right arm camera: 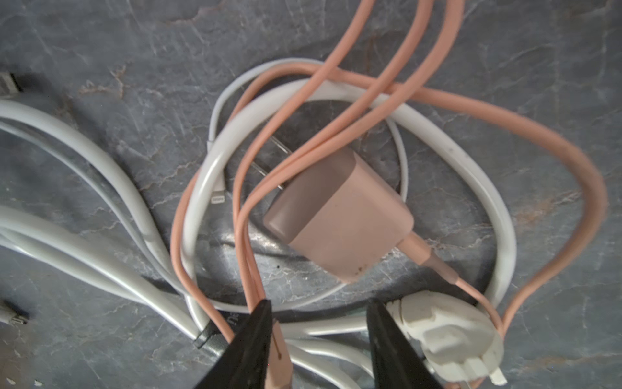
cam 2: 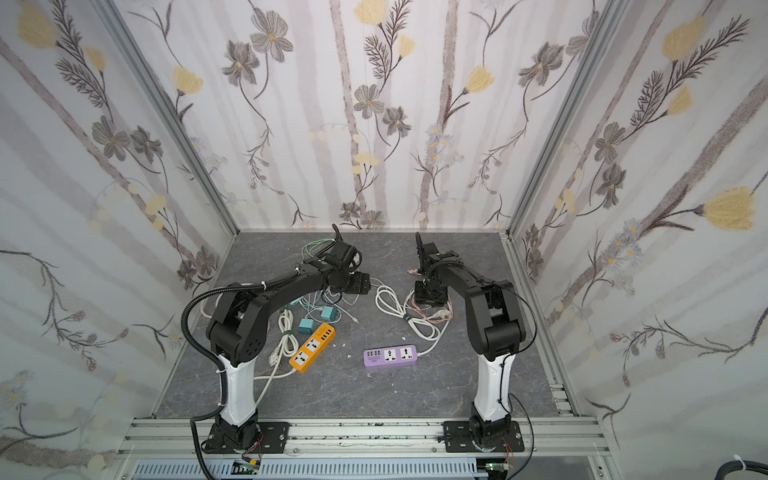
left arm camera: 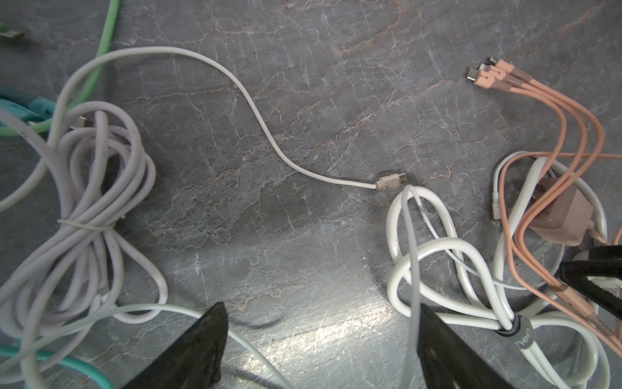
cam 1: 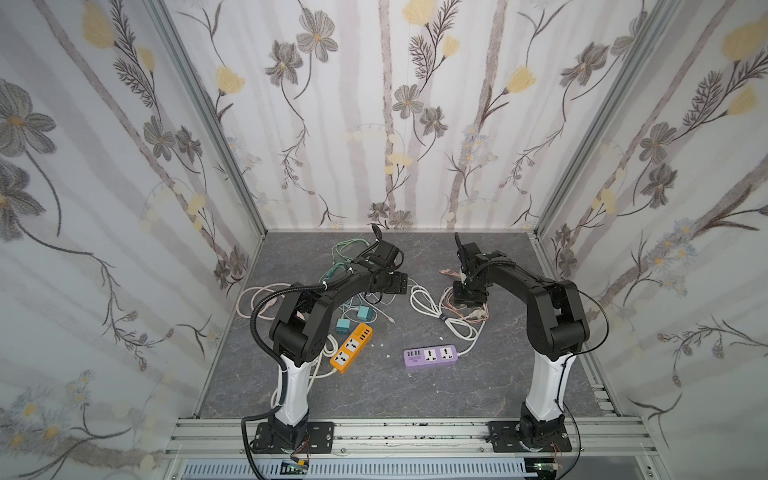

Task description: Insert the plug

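Right hand (right arm camera: 319, 301) parted, empty; pink charger (right arm camera: 340, 215) tangled in white cable (right arm camera: 505, 249); left hand (left arm camera: 321, 306) wide.

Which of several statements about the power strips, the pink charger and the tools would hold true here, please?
1. The orange power strip and the purple power strip lie flat on the table. True.
2. A plug sits in the purple power strip. False: both its sockets are empty.
3. The left tool and the right tool are both open. True.
4. The right tool holds the pink charger. False: the charger lies free on the table, prongs bare, beyond the open jaws.
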Controlling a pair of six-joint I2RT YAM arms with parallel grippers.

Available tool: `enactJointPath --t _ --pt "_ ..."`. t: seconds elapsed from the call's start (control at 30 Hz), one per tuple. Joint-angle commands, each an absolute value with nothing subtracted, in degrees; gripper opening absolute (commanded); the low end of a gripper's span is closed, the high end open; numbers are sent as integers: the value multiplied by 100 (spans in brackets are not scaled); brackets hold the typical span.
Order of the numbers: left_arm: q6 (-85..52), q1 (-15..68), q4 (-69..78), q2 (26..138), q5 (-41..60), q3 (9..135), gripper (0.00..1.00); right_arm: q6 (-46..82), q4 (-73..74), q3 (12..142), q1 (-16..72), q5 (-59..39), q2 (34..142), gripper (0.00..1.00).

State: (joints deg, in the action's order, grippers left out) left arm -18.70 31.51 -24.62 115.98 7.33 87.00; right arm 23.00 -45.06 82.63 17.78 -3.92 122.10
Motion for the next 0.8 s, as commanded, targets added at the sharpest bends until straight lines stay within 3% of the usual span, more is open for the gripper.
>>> enactJointPath --t 0.0,0.27,0.5,0.77 --pt "-1972 3133 -2382 11674 826 8692 85 2954 -3613 8074 1813 -373 12120 56" --pt "-2039 3138 -2390 11700 837 8678 82 3089 -3399 7858 1840 -272 12059 58" --pt "-2026 3138 -2470 11743 809 8744 83 3414 -3095 7529 1774 471 11599 67" --pt "-2004 3128 -2535 11795 773 8790 83 3493 -2900 7515 1471 155 11763 69"
